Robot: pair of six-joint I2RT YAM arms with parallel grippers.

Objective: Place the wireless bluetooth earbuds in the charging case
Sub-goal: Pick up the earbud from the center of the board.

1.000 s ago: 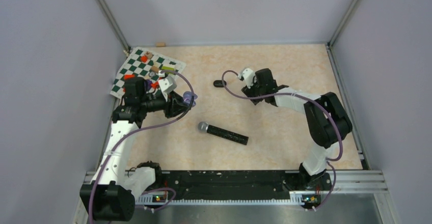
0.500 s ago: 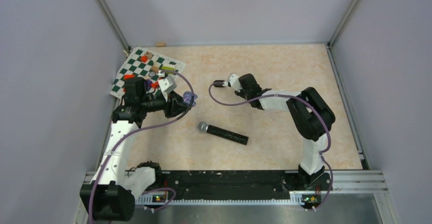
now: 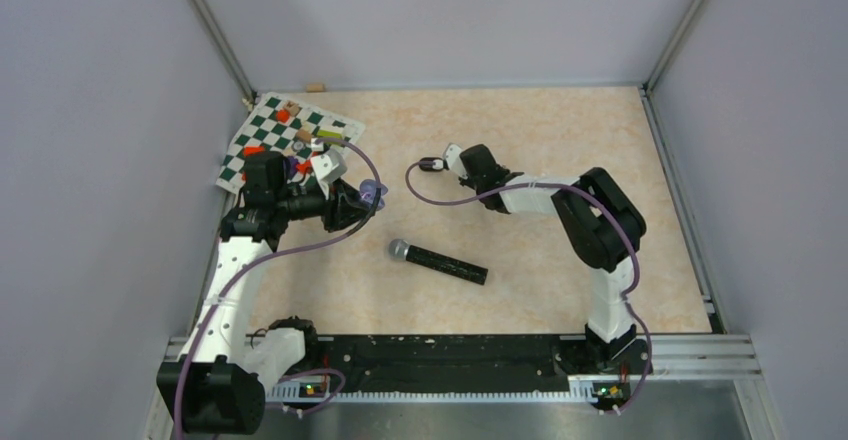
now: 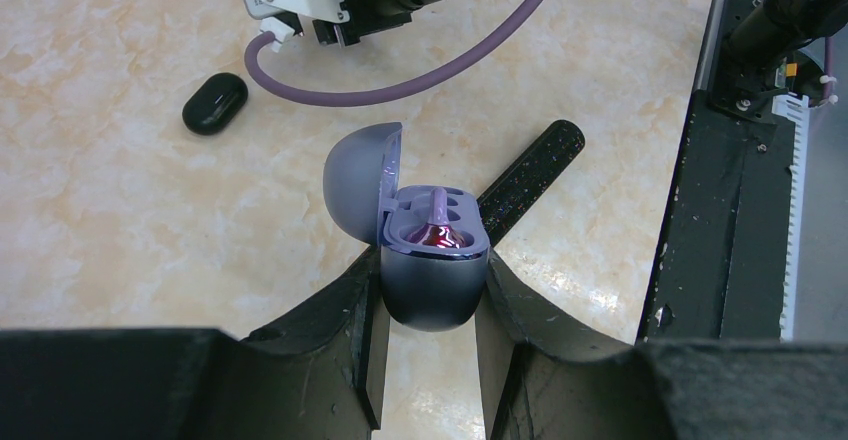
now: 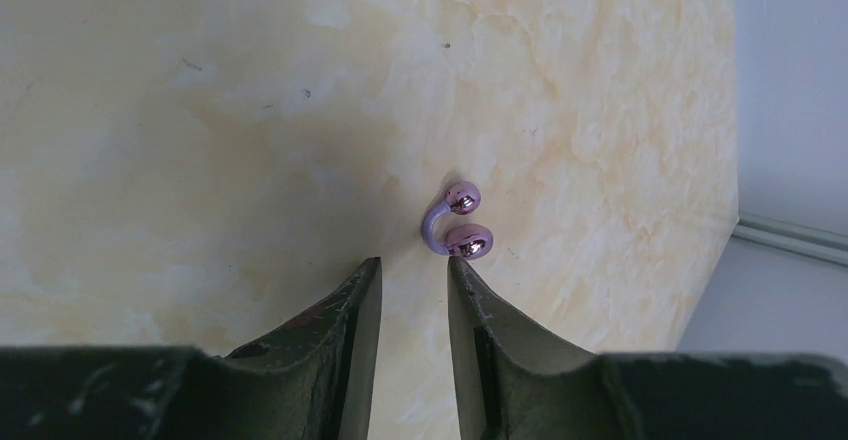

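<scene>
A beige marbled counter [image 3: 560,140] stands enclosed by pale lilac walls [image 3: 90,160]. A black microphone [image 3: 438,261] with a silver mesh head lies flat near the counter's middle, its head toward the left edge. A green-and-white checkered mat [image 3: 262,125] lies askew in the far left corner. It carries several small pieces, among them an orange block [image 3: 283,115] and a red block [image 3: 252,150]. A small tan object [image 3: 316,87] sits at the far edge.
</scene>
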